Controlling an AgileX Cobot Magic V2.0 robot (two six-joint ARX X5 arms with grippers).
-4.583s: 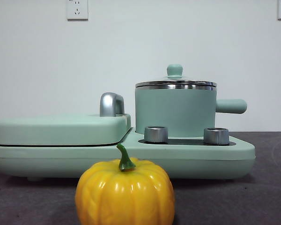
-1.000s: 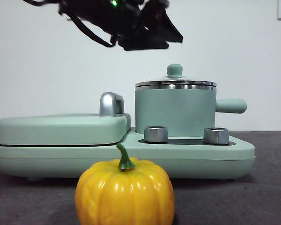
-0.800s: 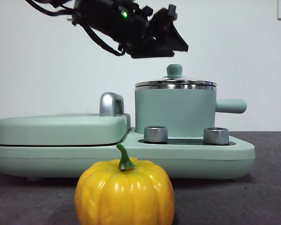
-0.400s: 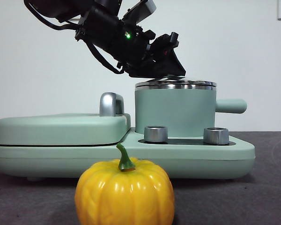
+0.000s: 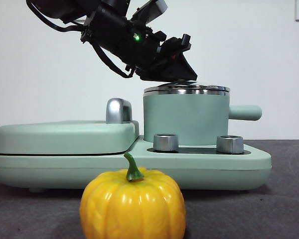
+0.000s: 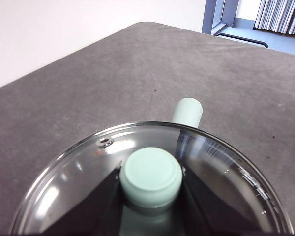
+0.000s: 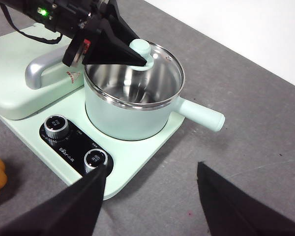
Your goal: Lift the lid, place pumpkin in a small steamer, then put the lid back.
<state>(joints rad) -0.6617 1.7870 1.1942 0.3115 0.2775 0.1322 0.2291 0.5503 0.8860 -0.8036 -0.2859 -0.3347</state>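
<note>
The mint-green small steamer [image 5: 187, 119] stands on the right half of the base, its stubby handle [image 5: 245, 112] pointing right. The glass lid [image 5: 189, 90] sits on its rim. My left gripper [image 5: 182, 74] reaches down from the upper left and hides the knob in the front view. In the left wrist view the jaws press both sides of the mint knob [image 6: 151, 177], so my left gripper [image 6: 151, 169] is shut on it. The yellow pumpkin [image 5: 133, 206] rests on the table in front, untouched. My right gripper [image 7: 151, 167] hangs open above the table beside the base.
A wide mint-green base [image 5: 139, 169] carries two silver knobs [image 5: 165, 142] in front of the pot. A large flat cover [image 5: 65, 137] with a chrome handle [image 5: 118, 110] fills its left half. Dark grey table lies around the base.
The left arm came down from the upper left onto the lid's knob, which it now hides in the front view. In the last half second it barely moved. The pumpkin is unchanged.
</note>
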